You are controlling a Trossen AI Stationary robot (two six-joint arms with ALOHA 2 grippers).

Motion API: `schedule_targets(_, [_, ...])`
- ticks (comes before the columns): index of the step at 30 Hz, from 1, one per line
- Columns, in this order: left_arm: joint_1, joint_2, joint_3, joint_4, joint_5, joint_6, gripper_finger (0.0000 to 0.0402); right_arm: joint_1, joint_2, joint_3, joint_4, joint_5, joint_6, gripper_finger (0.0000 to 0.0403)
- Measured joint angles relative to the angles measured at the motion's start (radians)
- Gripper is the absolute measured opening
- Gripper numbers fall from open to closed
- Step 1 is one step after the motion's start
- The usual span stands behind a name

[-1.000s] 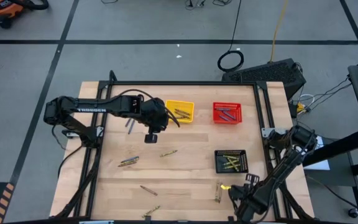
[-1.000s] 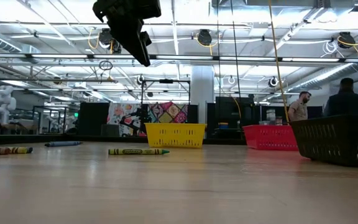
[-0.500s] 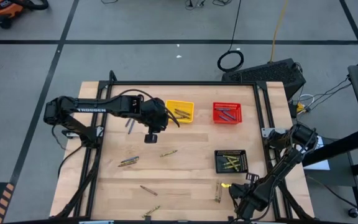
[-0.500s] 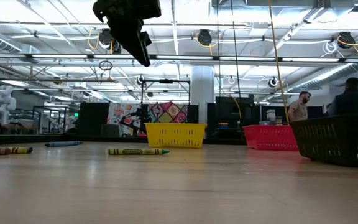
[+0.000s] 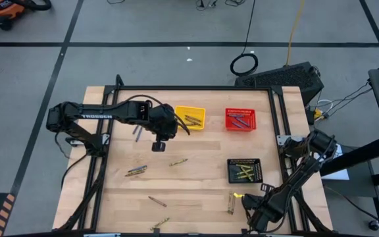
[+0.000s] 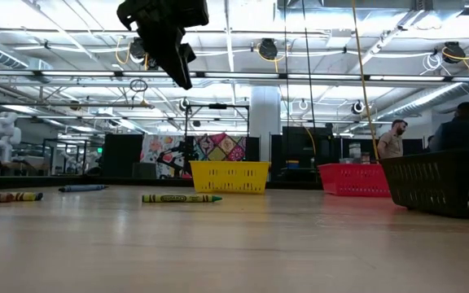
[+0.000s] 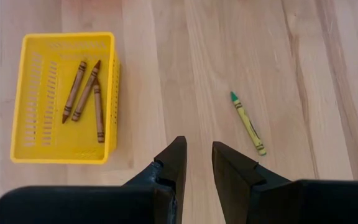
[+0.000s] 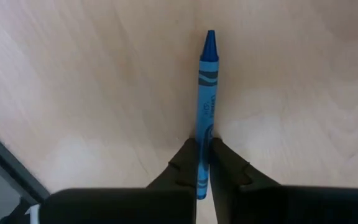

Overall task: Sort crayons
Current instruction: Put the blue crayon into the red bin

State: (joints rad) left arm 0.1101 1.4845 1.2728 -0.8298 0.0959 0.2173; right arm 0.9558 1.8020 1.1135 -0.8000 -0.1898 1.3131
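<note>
- My left gripper [image 7: 196, 163] hangs above the table [image 5: 202, 187], in the high view just left of the yellow basket [image 5: 190, 117]; its fingers are a little apart and hold nothing.
- Three brown crayons [image 7: 86, 93] lie in that basket, and a green crayon [image 7: 248, 123] lies on the wood near it.
- My right gripper [image 8: 202, 163], at the lower right of the high view, is clamped on a blue crayon [image 8: 206, 93].
- More crayons [image 5: 136, 171] lie scattered in the lower left.

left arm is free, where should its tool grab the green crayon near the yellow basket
Grip the green crayon at mid-length on its paper wrap, coming straight down. It lies flat and alone on the table, so the left tool should turn to close across its thin width.
</note>
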Motion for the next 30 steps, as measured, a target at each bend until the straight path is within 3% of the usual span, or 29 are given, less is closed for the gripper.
schedule_targets(7, [0.0,0.0,0.0,-0.002,0.0,0.0,0.0081,0.003,-0.096,0.001,0.0,-0.014,0.059,0.0001])
schedule_targets(15, [0.0,0.0,0.0,-0.145,-0.049,0.0,0.0081,-0.027,-0.214,0.002,-0.129,0.237,0.089,0.0001])
schedule_targets(20, [0.0,0.0,0.0,-0.222,-0.049,-0.001,0.0081,-0.101,-0.277,0.002,-0.294,0.383,0.08,0.0])
schedule_targets(30, [0.0,0.0,0.0,-0.25,-0.049,0.0,0.0081,-0.356,-0.36,0.002,-0.447,0.532,-0.14,0.0])
